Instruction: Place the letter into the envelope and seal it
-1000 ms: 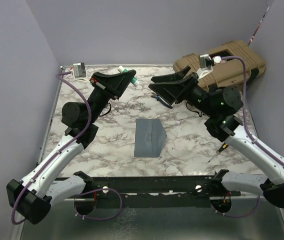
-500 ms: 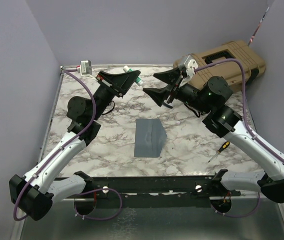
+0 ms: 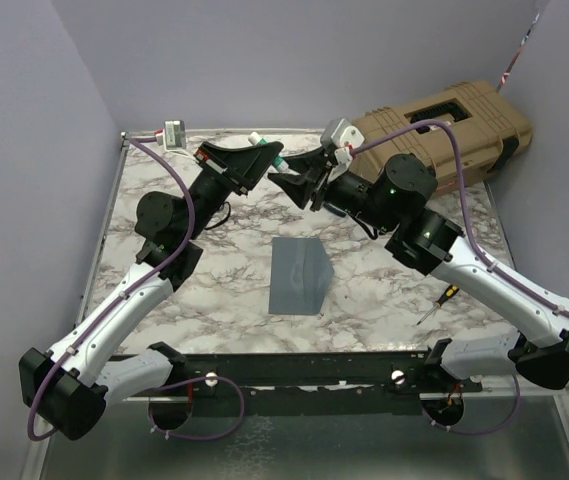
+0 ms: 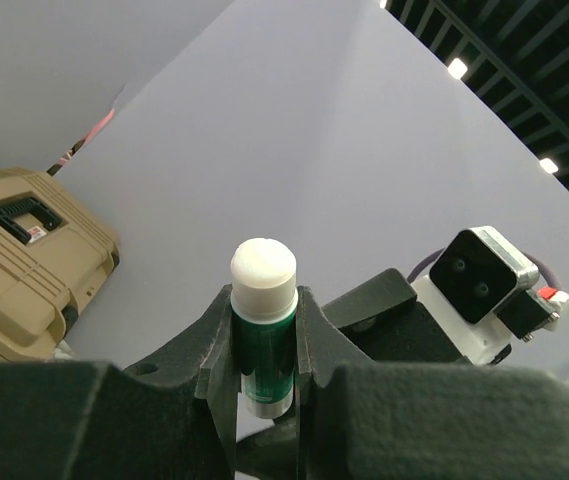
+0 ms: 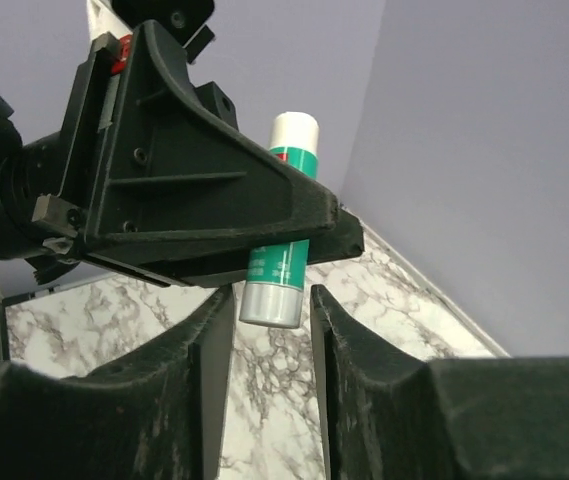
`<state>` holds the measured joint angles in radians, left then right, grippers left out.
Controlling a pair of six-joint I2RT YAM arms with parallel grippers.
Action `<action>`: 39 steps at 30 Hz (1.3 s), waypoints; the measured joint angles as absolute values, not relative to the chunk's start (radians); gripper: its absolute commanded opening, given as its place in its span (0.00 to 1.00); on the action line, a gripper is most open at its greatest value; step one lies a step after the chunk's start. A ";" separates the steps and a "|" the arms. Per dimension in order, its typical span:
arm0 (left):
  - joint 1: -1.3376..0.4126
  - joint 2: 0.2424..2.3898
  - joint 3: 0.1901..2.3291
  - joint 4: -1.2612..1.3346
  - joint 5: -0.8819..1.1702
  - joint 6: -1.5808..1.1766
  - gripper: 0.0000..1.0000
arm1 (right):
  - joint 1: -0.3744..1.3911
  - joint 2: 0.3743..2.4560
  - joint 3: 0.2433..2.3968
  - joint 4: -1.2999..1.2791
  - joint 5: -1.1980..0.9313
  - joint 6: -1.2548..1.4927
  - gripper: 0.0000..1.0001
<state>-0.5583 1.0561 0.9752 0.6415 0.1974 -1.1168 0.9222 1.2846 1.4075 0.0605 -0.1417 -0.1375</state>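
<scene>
The grey-blue envelope (image 3: 299,277) lies flat at the table's middle, its pointed flap toward the right. The cream letter is not in view. My left gripper (image 3: 267,158) is raised at the back and shut on a green glue stick with a white cap (image 4: 264,340). The stick also shows in the right wrist view (image 5: 282,240), its silver end pointing down. My right gripper (image 3: 294,182) is open, facing the left gripper. The silver end sits just between my right fingertips (image 5: 214,330), and I see no touch.
A tan hard case (image 3: 454,120) stands at the back right, partly off the marble table (image 3: 204,290). A small screwdriver (image 3: 436,303) lies at the front right. Purple walls close in the left, back and right sides.
My right gripper has swung left from near the tan case up to the left gripper, and its jaws now flank the stick's silver end. The envelope has not moved.
</scene>
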 measured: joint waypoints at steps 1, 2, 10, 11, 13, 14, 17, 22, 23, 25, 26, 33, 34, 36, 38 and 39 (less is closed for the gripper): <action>-0.558 1.056 0.975 0.641 0.199 -1.115 0.00 | 0.922 1.286 1.407 0.059 -0.134 -0.137 0.27; -0.558 1.056 0.975 0.641 0.200 -1.113 0.00 | 0.922 1.287 1.408 0.059 -0.130 -0.137 0.23; -0.558 1.052 0.979 0.644 0.209 -1.093 0.00 | 0.922 1.289 1.426 0.042 -0.123 -0.088 0.32; -0.558 1.052 0.980 0.643 0.212 -1.091 0.00 | 0.922 1.289 1.427 0.039 -0.123 -0.079 0.34; -0.558 1.052 0.982 0.641 0.216 -1.087 0.00 | 0.922 1.289 1.432 0.032 -0.120 -0.066 0.35; -0.558 1.052 0.982 0.641 0.219 -1.083 0.00 | 0.922 1.289 1.435 0.032 -0.119 -0.062 0.35; -0.558 1.052 0.982 0.640 0.221 -1.077 0.00 | 0.922 1.288 1.439 0.031 -0.117 -0.051 0.31; -0.558 1.052 0.982 0.640 0.221 -1.072 0.00 | 0.922 1.288 1.439 0.028 -0.116 -0.039 0.01; -0.558 1.052 0.982 0.640 0.221 -1.073 0.00 | 0.922 1.288 1.439 0.025 -0.116 -0.035 0.00; -0.558 1.052 0.982 0.637 0.221 -1.071 0.00 | 0.922 1.288 1.439 0.022 -0.117 -0.025 0.00; -0.558 1.052 0.982 0.635 0.222 -1.069 0.00 | 0.922 1.288 1.439 0.020 -0.117 -0.019 0.00; -0.560 1.015 0.981 0.638 0.247 -1.018 0.00 | 0.906 1.281 1.471 -0.020 -0.205 0.167 0.00; -0.563 1.007 0.981 0.641 0.252 -1.013 0.00 | 0.898 1.279 1.475 -0.018 -0.235 0.209 0.00; -0.570 0.987 0.981 0.649 0.274 -1.004 0.00 | 0.883 1.274 1.475 -0.004 -0.303 0.300 0.00; -0.574 0.981 0.984 0.663 0.291 -1.004 0.00 | 0.866 1.273 1.475 0.017 -0.365 0.395 0.00; -0.574 0.981 0.987 0.677 0.304 -1.005 0.00 | 0.860 1.273 1.475 0.029 -0.392 0.442 0.00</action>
